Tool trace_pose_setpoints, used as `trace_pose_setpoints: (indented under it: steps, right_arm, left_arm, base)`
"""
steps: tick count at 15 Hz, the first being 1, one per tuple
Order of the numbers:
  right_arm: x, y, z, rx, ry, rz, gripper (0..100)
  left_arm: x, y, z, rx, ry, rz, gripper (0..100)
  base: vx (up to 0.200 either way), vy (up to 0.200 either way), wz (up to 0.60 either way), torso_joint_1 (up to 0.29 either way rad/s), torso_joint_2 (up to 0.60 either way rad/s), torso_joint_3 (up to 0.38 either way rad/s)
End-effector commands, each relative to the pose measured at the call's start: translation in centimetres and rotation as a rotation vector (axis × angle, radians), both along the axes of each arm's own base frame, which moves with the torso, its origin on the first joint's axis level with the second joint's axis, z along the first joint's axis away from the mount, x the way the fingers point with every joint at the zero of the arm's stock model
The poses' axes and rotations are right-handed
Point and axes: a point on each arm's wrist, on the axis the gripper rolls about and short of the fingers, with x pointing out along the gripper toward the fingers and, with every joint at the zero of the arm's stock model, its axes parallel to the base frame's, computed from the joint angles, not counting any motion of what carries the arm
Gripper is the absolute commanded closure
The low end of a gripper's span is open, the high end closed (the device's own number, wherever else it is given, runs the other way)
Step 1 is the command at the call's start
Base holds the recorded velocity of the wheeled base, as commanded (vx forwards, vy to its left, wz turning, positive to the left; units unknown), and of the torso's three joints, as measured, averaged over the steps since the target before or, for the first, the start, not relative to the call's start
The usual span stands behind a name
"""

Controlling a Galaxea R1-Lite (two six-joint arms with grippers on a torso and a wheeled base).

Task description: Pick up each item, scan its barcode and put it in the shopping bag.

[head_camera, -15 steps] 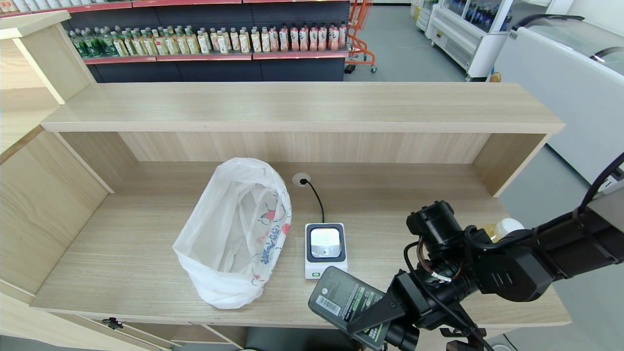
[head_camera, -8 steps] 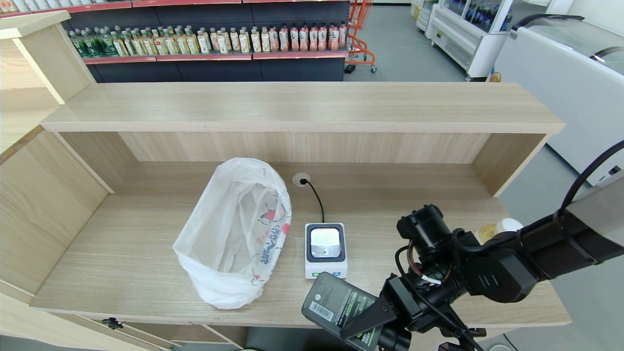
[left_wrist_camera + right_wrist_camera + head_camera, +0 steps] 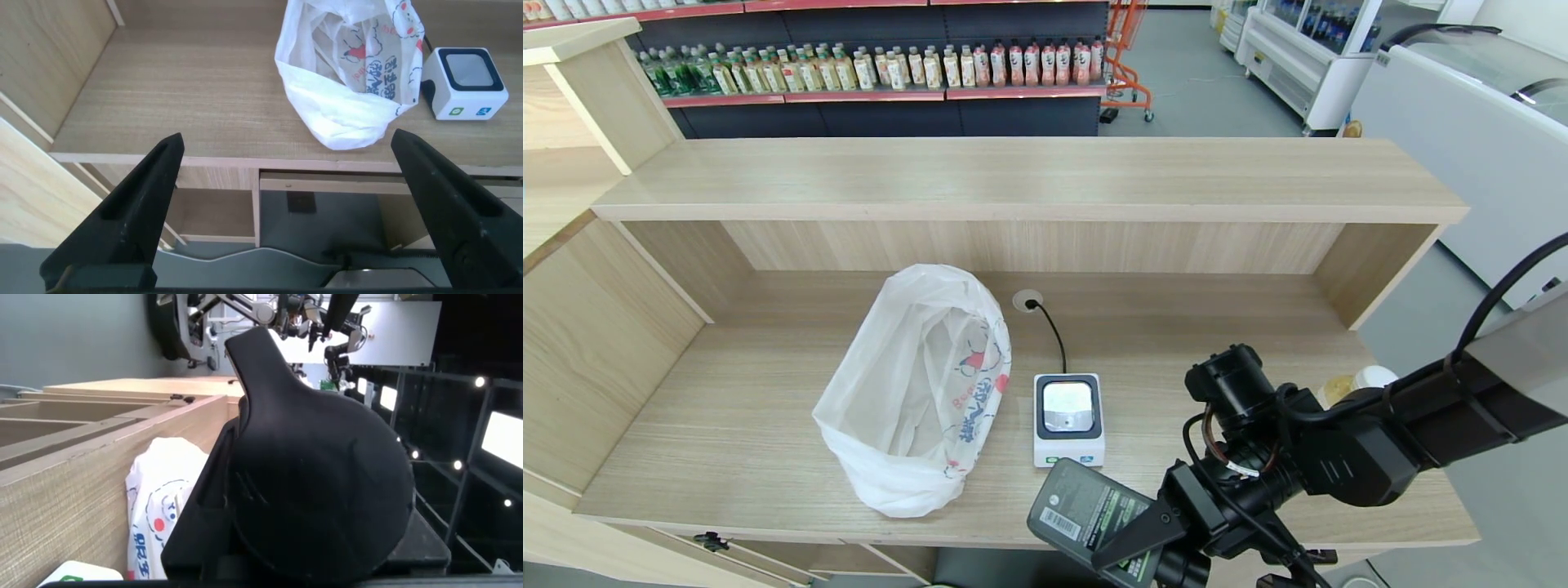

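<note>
Dark pouch [image 3: 1082,506]: I have it grasped in the right claw [image 3: 1141,531], with one finger [image 3: 1131,535] pressed across its face. It is held in the air over the near edge of the tabletop [image 3: 727,425], and its barcode label faces up towards my head camera.
Right claw: clenched on the dark pouch, on the near side of the scanner [image 3: 1068,418] and to its right.
Left claw [image 3: 288,145]: released, with its fingers [image 3: 135,220] spread wide. It hangs off the near edge of the tabletop, well apart from the pouch.
Scanner: a white box with a dark glass face turned up. A black cable [image 3: 1052,331] runs from it to a hole at the back of the tabletop.
Shopping bag [image 3: 915,392]: white plastic with a cartoon print, mouth open. It sits on the tabletop just beside the scanner, on its left.
Bottle [image 3: 1372,377]: white-capped, on the right of the tabletop, and mostly hidden behind my right arm.
</note>
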Motion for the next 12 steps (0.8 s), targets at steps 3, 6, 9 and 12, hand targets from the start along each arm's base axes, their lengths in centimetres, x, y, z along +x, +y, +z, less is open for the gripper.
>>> trace_pose_setpoints:
  steps: [3,6,9,12]
  right_arm:
    - [-0.02,0.05,0.09,0.032,-0.075,0.021,100]
    - [-0.06,0.08,0.14,0.033,-0.076,0.022,100]
    - [-0.27,0.12,0.24,0.033,-0.076,0.027,100]
    - [-0.38,0.05,0.42,0.035,-0.080,0.027,100]
  left_arm:
    - [0.00,0.00,0.00,-0.001,0.000,-0.001,0]
    - [0.00,0.00,0.00,-0.001,0.000,0.001,0]
    - [0.00,0.00,0.00,-0.001,0.000,0.001,0]
    - [0.00,0.00,0.00,-0.001,0.000,0.001,0]
  base:
    - [0.000,0.000,0.00,0.000,0.00,0.000]
    - [0.000,0.000,0.00,0.000,0.00,0.000]
    - [0.000,0.000,0.00,0.000,0.00,0.000]
    - [0.000,0.000,0.00,0.000,0.00,0.000]
